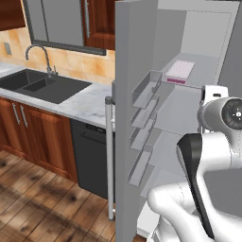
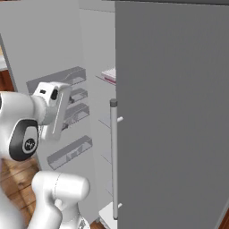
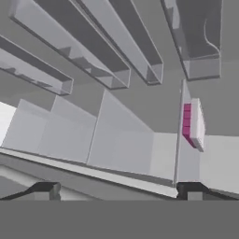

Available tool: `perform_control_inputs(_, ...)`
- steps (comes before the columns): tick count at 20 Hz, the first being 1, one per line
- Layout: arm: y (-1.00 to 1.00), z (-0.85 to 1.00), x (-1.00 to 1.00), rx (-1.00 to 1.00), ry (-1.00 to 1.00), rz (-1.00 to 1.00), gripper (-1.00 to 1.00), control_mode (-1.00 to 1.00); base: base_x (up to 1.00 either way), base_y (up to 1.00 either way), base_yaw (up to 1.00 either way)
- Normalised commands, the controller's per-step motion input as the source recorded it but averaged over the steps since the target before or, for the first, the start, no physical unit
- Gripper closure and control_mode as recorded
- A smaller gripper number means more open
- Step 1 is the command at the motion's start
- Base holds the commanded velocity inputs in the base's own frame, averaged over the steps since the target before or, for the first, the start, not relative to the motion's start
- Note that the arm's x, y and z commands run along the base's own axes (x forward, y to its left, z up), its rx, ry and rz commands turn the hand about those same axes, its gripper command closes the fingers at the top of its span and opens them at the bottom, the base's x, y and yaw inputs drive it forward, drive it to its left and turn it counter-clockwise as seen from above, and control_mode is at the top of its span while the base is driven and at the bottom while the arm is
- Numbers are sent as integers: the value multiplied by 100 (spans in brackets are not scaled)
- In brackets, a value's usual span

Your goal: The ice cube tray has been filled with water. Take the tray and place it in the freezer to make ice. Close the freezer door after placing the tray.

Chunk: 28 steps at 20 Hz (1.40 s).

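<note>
I see the tray (image 1: 180, 71) as pale pinkish-white on top with a magenta edge; in my hand view that edge (image 3: 187, 122) shows as a row of magenta squares. The freezer (image 1: 189, 108) is pale grey-white inside, and its door (image 1: 124, 118) is matte grey with translucent grey bins (image 1: 145, 90). The right door (image 2: 174, 112) is plain darker grey with a silver handle (image 2: 114, 156). Off to the left, the counter (image 1: 85, 101) is white marble with grey veins, the sink (image 1: 42, 85) dark grey, the dishwasher (image 1: 92, 158) black, the cabinets (image 1: 35, 137) reddish-brown wood, the wall tiles (image 1: 75, 64) tan, and the floor (image 1: 47, 208) brown planks.
</note>
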Motion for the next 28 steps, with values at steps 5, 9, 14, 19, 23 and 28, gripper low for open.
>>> perform_control_inputs(5, 0, 0, -9, 0, -1, -2, -100, 100, -39, 0, -9)
perform_control_inputs(9, 0, 0, 0, 0, 0, 0, -100, 100, -56, 0, -17)
perform_control_inputs(14, 0, 0, 0, 0, 0, 0, -100, 100, -55, 7, -25)
perform_control_inputs(19, 0, 0, 0, 0, 0, 0, -100, 100, -33, 28, -33)
perform_control_inputs(23, 0, 0, 0, 0, 0, 0, -100, 100, -23, 37, -41)
perform_control_inputs(28, 0, 0, 0, 0, 0, 0, -100, 100, -9, 46, -43)
